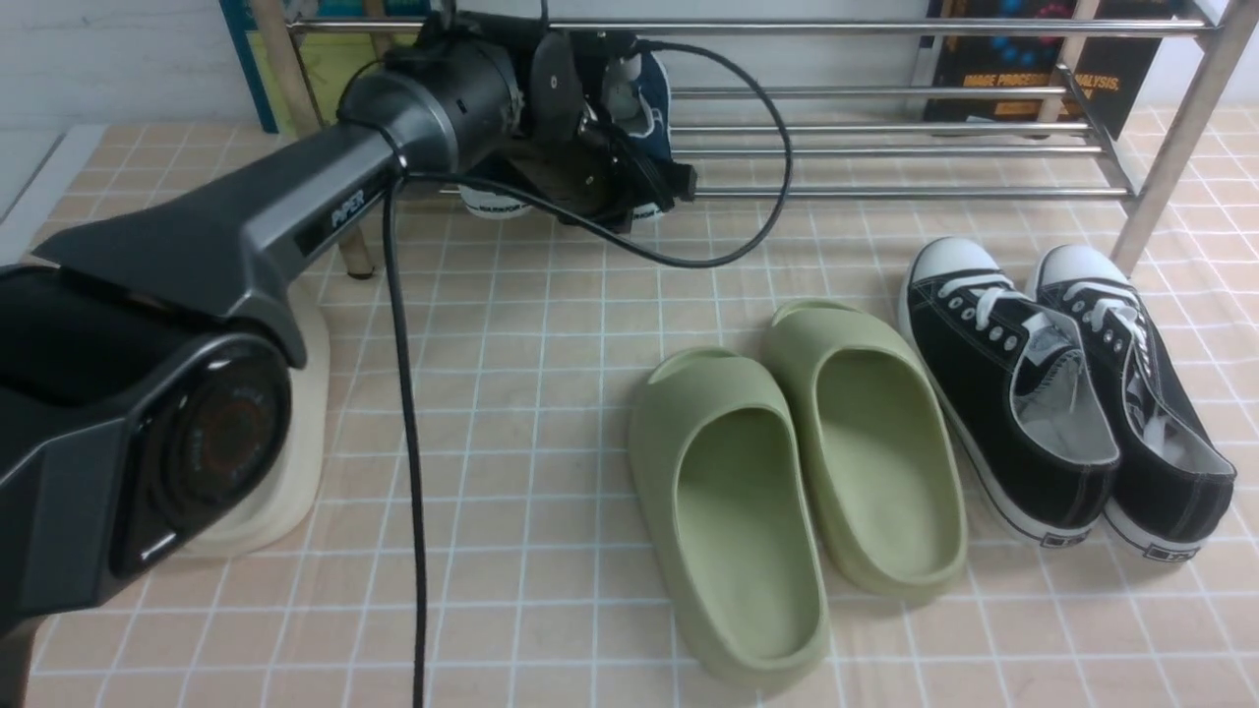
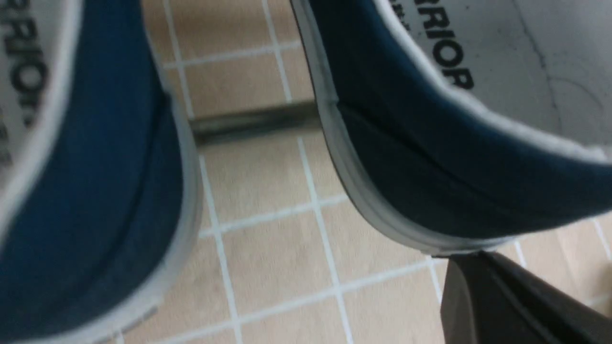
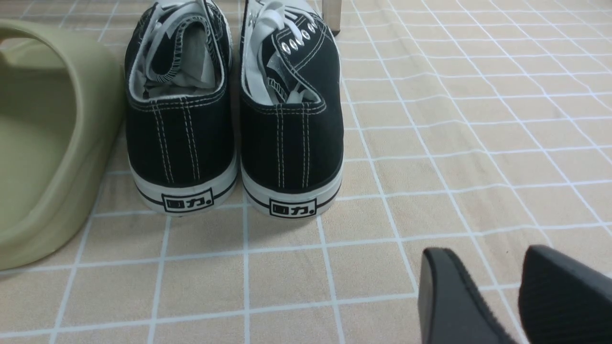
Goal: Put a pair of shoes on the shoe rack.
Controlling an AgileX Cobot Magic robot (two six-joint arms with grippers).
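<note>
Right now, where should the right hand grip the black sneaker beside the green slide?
Probably pinch the black sneaker at its heel collar, from behind: its heel faces the right hand, upright and open-topped, so one finger slips inside, one outside.

Staged home entryway, peach grid cloth (image 1: 551, 344) served as floor, silver shoe rack (image 1: 885, 152) stood behind, slides (image 1: 728, 511) and sneakers (image 1: 1013, 393) sat in pairs.
</note>
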